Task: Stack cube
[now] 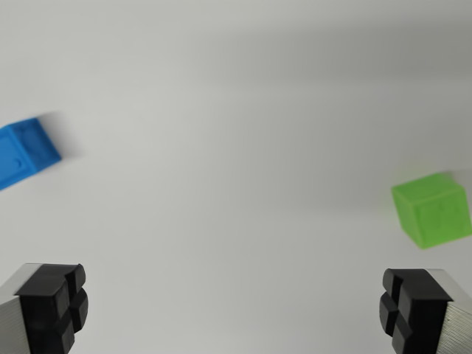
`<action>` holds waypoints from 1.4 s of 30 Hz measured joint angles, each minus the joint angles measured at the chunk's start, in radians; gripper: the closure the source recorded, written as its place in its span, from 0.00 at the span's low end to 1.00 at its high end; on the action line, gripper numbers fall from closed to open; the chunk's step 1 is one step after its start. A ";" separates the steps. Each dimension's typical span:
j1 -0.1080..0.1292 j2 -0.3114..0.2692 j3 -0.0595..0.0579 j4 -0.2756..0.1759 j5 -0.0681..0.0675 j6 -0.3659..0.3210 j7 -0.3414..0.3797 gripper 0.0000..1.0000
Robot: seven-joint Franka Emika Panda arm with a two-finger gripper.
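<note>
Two cubes in the wrist view, both loose on the desk, neither stacked. The green cube [434,209] sits at the right edge of the frame, mid-height, slightly turned so a top face and a front face both show. The blue cube [23,153] is at the far left edge, partly cut off by the frame, also rotated, a little higher in the picture than the green one. They are well apart, with bare surface all the way between them.

The tool [234,310] is spread wide and holds nothing: one black pad [57,302] sits in the lower left corner, the other in the lower right corner, with only empty desk between them. Neither finger touches a cube. The green cube is just above the right-hand finger in the frame, so it reads as the nearer one, though not between the pads.

Judgement: stacking is not yet started; the wide stance looks like a pre-grasp pose, ready to straddle whichever cube is picked. The tool would need to centre over one cube first, since both sit off to the sides now.

Slight blur on the blue cube's edges. The desk [236,133] is plain, matte, white-grey, with soft shadows beside each cube. Nothing of the room shows beyond the desk.
</note>
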 joint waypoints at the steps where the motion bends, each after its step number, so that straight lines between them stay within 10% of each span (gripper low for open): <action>1: 0.000 0.000 0.000 0.000 0.000 0.000 0.000 0.00; 42: -0.019 -0.003 -0.026 -0.078 0.001 0.068 -0.094 0.00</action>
